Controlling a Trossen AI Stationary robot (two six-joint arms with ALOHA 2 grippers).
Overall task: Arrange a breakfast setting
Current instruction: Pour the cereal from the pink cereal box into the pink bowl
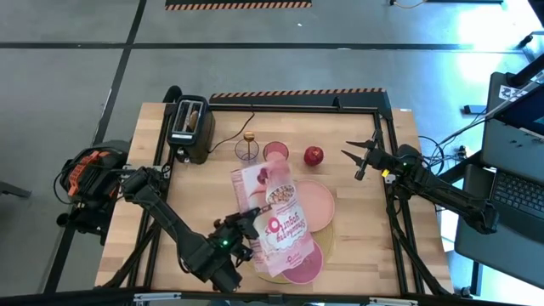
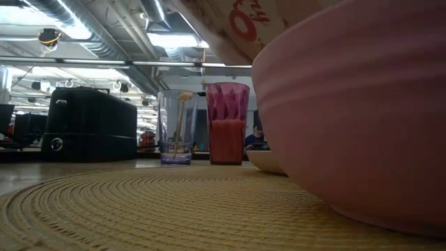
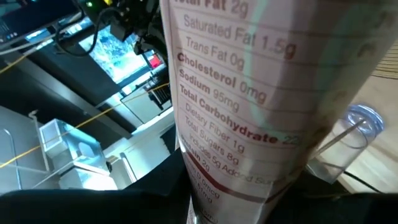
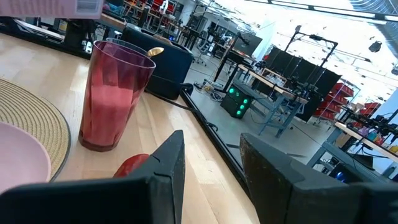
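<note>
Overhead view: left gripper (image 1: 247,223) clenched on the tilted pink-and-white cereal box (image 1: 277,212) above the deeper-pink bowl (image 1: 303,263) on the round tan woven placemat (image 1: 330,241), pale pink plate (image 1: 315,201) behind, small red apple (image 1: 314,155) and black toaster (image 1: 190,127) farther back; right gripper (image 1: 360,156) partly open just beside the apple. Table-level view: bowl (image 2: 355,104) on placemat (image 2: 167,209), with a clear tumbler (image 2: 175,127) and a pink tumbler (image 2: 226,123) beyond. Wrist views: box's nutrition panel (image 3: 242,106) fills the left picture; the right shows parted fingers (image 4: 163,163) over the apple (image 4: 132,165), near the pink tumbler (image 4: 115,96).
</note>
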